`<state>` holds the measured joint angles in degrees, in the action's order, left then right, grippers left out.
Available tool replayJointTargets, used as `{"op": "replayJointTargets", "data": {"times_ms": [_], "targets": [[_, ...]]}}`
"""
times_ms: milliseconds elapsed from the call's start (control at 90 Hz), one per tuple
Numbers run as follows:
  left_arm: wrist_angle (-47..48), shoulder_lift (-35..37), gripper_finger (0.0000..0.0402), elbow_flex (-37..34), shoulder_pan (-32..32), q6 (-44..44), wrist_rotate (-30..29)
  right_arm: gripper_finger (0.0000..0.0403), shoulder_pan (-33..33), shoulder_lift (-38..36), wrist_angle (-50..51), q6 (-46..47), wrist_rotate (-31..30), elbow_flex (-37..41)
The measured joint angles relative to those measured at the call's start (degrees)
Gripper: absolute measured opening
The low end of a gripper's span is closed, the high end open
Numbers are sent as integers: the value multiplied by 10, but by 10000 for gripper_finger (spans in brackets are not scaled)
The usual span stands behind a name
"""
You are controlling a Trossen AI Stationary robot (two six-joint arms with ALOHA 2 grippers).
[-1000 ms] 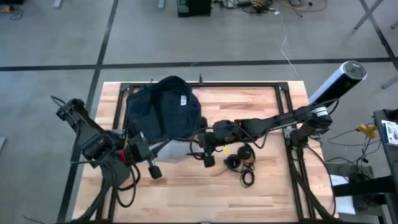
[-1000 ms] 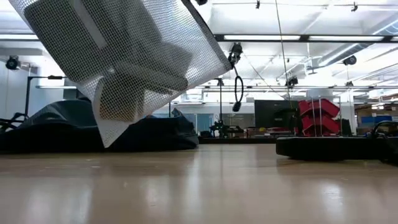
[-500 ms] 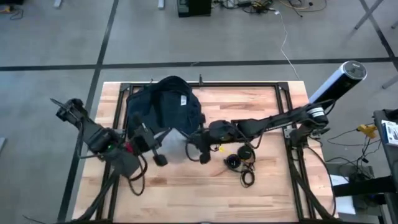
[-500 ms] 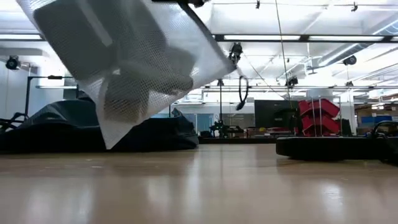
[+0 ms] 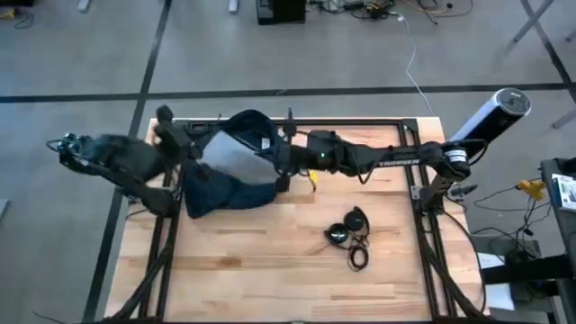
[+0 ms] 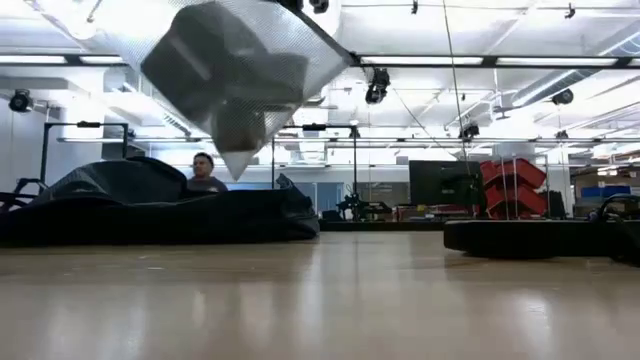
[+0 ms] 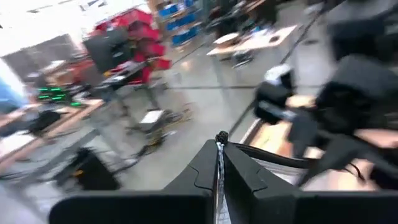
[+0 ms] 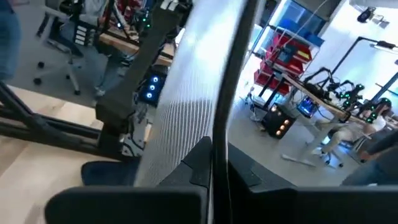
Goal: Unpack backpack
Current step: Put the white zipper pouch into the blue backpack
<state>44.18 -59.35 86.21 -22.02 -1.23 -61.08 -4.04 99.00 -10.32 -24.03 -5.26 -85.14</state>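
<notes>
Pouch (image 5: 232, 155), silvery mesh, is held aloft between both grippers, above the backpack (image 5: 225, 184) lying at the counter's (image 5: 270, 261) far-left side. Left gripper (image 7: 219, 144) & right gripper (image 8: 214, 146): jaws are pinched together on the pouch's edges. For a clean step, both grips should be kept level, pouch carried clear of the bag, then lowered onto bare wood short of the headphones (image 5: 346, 229).

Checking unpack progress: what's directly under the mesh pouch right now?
The silvery mesh pouch hangs in the air, pinched by the left gripper and right gripper. Beneath it lies the navy backpack. The backpack's inside is hidden.
</notes>
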Motion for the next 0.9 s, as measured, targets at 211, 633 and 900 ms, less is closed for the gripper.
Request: {"op": "replayJointTargets", "data": {"times_ms": [211,633,900], "targets": [[7,19,0,-95,14,31,-6,0,-29,6,62,0,14,2],[6,31,0,-296,168,173,3,0,-44,27,108,26,38,5],[-84,23,0,-414,207,183,66,0,-74,119,67,20,40,5]]}}
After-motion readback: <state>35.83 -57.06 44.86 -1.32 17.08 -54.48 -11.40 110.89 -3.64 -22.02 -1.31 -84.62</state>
